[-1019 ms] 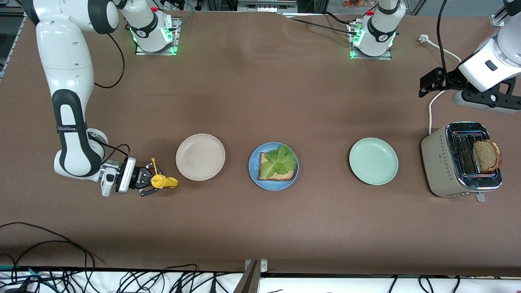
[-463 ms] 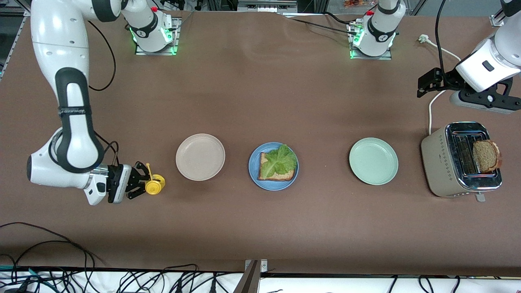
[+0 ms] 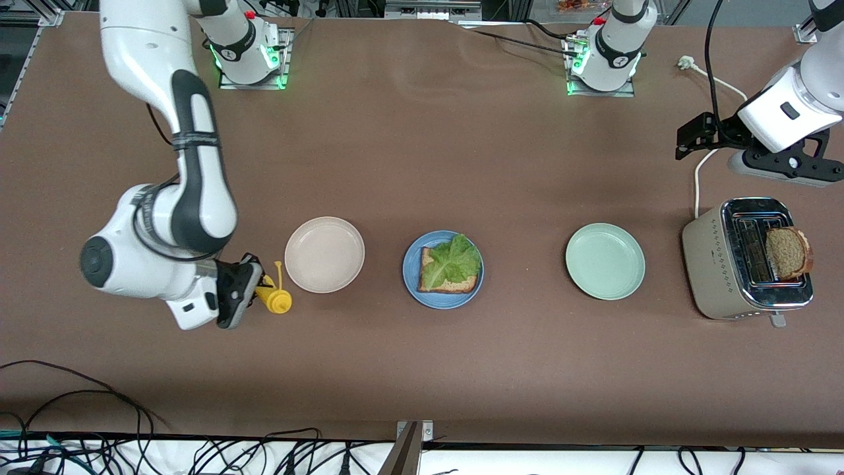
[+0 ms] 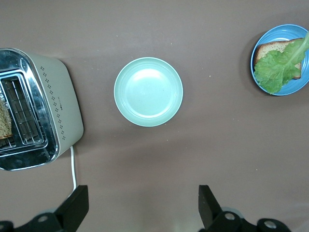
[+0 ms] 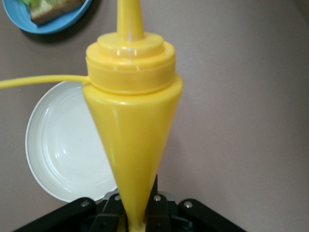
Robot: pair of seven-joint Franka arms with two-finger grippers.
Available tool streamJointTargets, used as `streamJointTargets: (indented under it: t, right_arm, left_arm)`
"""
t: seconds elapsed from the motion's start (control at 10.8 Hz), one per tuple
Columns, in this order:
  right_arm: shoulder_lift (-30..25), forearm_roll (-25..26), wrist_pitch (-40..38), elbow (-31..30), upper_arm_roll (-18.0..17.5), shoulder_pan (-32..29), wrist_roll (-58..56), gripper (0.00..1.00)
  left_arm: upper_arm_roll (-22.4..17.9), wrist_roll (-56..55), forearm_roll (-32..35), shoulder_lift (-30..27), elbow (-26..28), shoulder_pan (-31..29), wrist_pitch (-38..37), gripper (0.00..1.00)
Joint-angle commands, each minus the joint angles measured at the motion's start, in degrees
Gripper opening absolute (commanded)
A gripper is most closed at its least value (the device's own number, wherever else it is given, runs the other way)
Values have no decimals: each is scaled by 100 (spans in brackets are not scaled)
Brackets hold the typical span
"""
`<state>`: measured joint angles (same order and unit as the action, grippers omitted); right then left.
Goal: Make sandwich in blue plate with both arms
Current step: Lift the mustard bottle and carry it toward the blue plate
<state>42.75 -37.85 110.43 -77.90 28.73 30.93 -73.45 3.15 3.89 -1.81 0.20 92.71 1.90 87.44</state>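
Note:
The blue plate (image 3: 443, 297) sits mid-table with one brown bread slice (image 3: 455, 284) and a green lettuce leaf (image 3: 450, 260) on it; it also shows in the left wrist view (image 4: 281, 88) and the right wrist view (image 5: 48, 25). A second bread slice (image 3: 786, 252) stands in the toaster (image 3: 719, 264). My right gripper (image 3: 254, 290) is shut on a yellow squeeze bottle (image 3: 275, 300) beside the cream plate (image 3: 324, 254); the bottle fills the right wrist view (image 5: 131, 125). My left gripper (image 3: 691, 135) is open and empty in the air above the toaster's end of the table.
A mint-green plate (image 3: 605, 260) lies between the blue plate and the toaster. A white cord (image 3: 709, 86) runs from the toaster toward the left arm's base. Cables hang along the table's front edge.
The right arm has swung and turned, carrying the yellow bottle closer to the cream plate and tilting it. The left arm has barely moved.

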Motion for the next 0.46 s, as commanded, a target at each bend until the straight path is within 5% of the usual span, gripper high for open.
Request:
streamJointTargets:
  t: [0.0, 0.37]
  right_arm:
    - [23, 925, -303, 248, 816, 1139, 917, 0]
    - [232, 2918, -704, 624, 1003, 2327, 2261, 0]
  left_arm:
    - [-7, 33, -118, 51, -130, -40, -43, 100]
    - [-16, 33, -249, 51, -130, -128, -43, 100]
